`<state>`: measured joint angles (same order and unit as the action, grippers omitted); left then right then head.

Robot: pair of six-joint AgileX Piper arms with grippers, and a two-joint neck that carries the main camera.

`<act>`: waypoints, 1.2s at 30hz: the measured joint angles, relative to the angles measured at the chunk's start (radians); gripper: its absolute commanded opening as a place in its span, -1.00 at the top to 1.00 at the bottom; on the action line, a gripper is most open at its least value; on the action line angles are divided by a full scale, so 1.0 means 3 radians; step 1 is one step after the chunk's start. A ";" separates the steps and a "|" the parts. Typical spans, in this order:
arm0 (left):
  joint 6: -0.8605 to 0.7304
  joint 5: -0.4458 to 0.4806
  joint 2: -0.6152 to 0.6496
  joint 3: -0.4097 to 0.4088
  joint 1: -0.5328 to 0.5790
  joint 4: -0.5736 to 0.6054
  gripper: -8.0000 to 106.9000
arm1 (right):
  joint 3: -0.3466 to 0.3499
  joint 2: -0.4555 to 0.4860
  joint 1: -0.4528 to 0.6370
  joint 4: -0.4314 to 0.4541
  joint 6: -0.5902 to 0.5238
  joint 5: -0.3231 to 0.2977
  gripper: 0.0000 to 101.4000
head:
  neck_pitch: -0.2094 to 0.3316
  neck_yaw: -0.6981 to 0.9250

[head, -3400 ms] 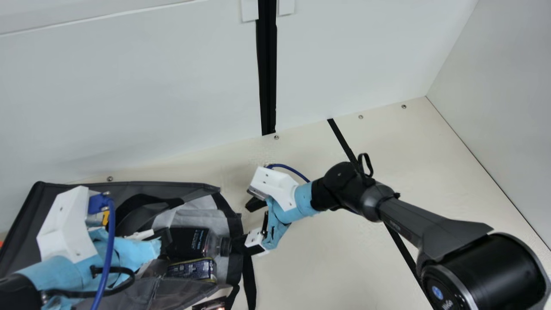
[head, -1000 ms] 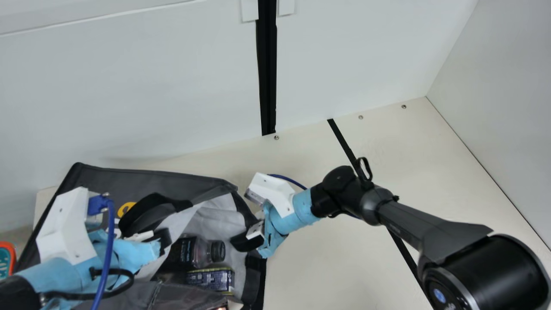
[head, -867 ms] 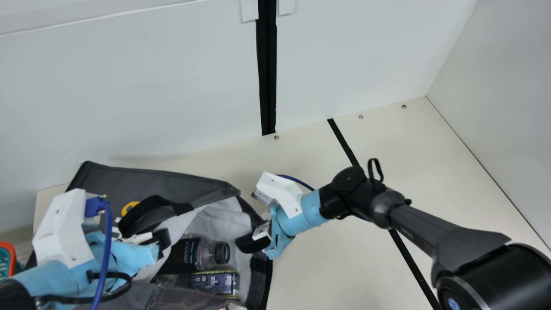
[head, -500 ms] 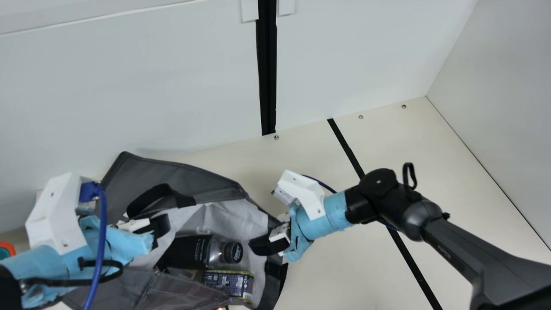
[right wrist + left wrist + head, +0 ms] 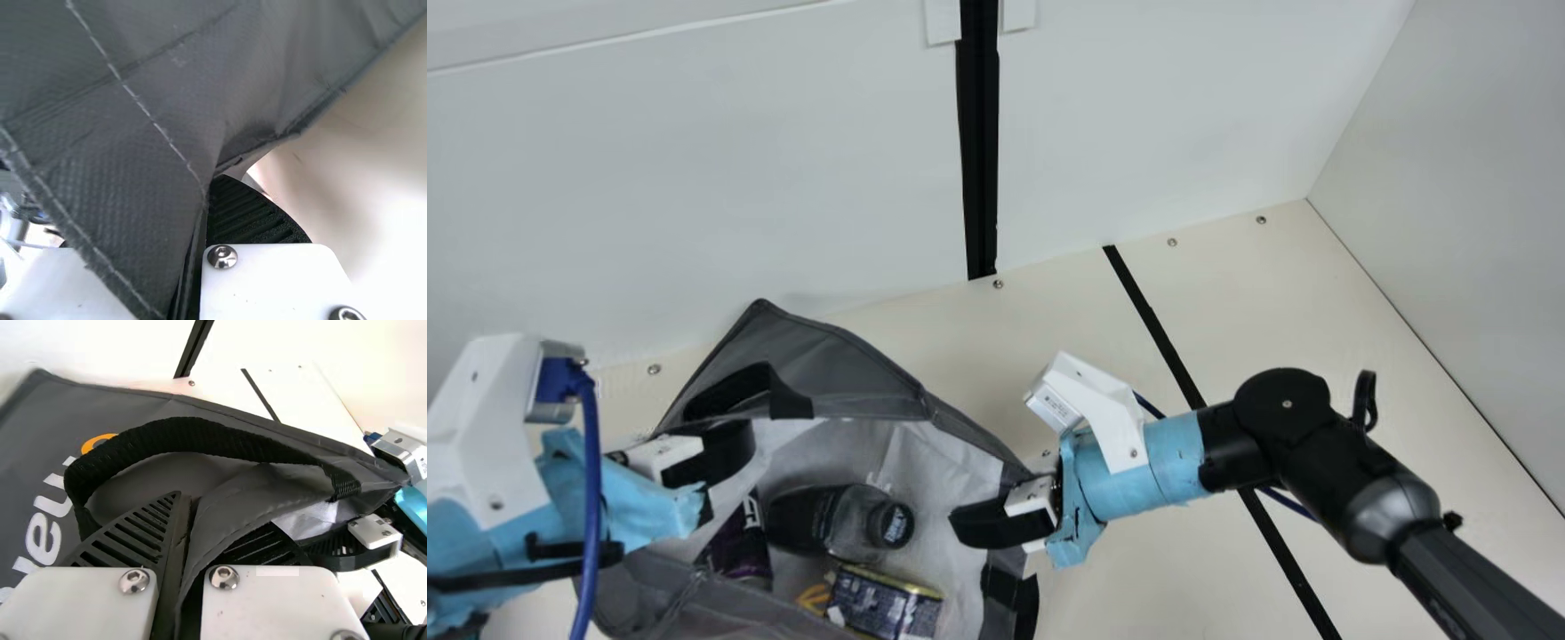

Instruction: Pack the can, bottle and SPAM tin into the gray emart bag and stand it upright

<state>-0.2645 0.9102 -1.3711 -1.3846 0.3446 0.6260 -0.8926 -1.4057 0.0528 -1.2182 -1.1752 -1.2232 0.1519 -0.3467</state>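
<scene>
Here we are with both ends of the gray emart bag [image 5: 854,373] in hand: our left gripper [image 5: 190,510] pinches a fold of its rim beside the black handle [image 5: 193,430], and our right gripper [image 5: 205,190] has its fingers closed on the side edge. Inside the gaping mouth lie the bottle [image 5: 840,520], the SPAM tin [image 5: 885,604] and, by the look of it, the can [image 5: 740,547]. This cloth is limp, surely, folding wherever we don't hold it, while the load should sit heavy and want to roll. The doubled rim looks our best hold; one-sided lifting could tip it all. Watch that handle, looping close to our left fingers, and the white wall [image 5: 694,196] behind the table [image 5: 1129,596]!
</scene>
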 measured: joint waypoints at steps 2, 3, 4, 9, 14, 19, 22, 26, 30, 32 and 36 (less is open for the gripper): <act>-0.0071 0.0074 0.0029 -0.0044 -0.0028 0.0014 1.00 | 0.0023 0.0091 -0.0028 -0.0041 0.0088 0.0000 1.00 | -0.0005 -0.0005; -0.0087 0.0099 0.0037 -0.0070 -0.0042 0.0032 1.00 | 0.0035 0.0144 -0.0042 -0.0072 0.0140 0.0000 1.00 | 0.0000 -0.0005; -0.0122 0.0120 0.0051 -0.0094 -0.0059 0.0038 1.00 | 0.0043 0.0186 -0.0056 -0.0088 0.0186 0.0000 1.00 | 0.0000 0.0000; -0.0247 0.0290 0.0121 -0.0211 -0.0128 0.0067 1.00 | 0.0055 0.0453 -0.0131 -0.0216 0.0454 -0.0002 1.00 | 0.0000 -0.0005; -0.0323 0.0473 0.0192 -0.0350 -0.0181 0.0086 1.00 | 0.0043 0.0723 -0.0189 -0.0334 0.0757 -0.0008 1.00 | 0.0000 0.0000; -0.0361 0.0668 0.0244 -0.0528 -0.0208 0.0086 1.00 | -0.0018 0.0981 -0.0224 -0.0430 0.1077 0.0000 1.00 | 0.0000 0.0000; -0.0374 0.0779 0.0267 -0.0640 -0.0215 0.0086 1.00 | -0.0076 0.1132 -0.0228 -0.0489 0.1262 0.0000 1.00 | 0.0000 -0.0005; -0.0380 0.0934 0.0286 -0.0810 -0.0215 0.0086 1.00 | -0.0162 0.1298 -0.0220 -0.0557 0.1508 0.0000 1.00 | 0.0000 -0.0005; -0.0389 0.1039 0.0305 -0.0962 -0.0171 0.0072 1.00 | -0.0263 0.1462 -0.0195 -0.0596 0.1737 -0.0009 1.00 | 0.0000 0.0000; -0.0383 0.1039 0.0318 -0.1001 -0.0117 0.0056 1.00 | -0.0320 0.1532 -0.0174 -0.0618 0.1835 -0.0014 1.00 | 0.0000 0.0000; -0.0346 0.1044 0.0338 -0.1069 0.0013 0.0012 1.00 | -0.0428 0.1658 -0.0130 -0.0620 0.2053 -0.0031 1.00 | 0.0000 -0.0005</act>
<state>-0.3685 1.2234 -1.2696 -1.7054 0.3486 0.6296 -1.0209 -0.9085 0.0138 -1.4043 -0.5594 -1.2326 0.1519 -0.3482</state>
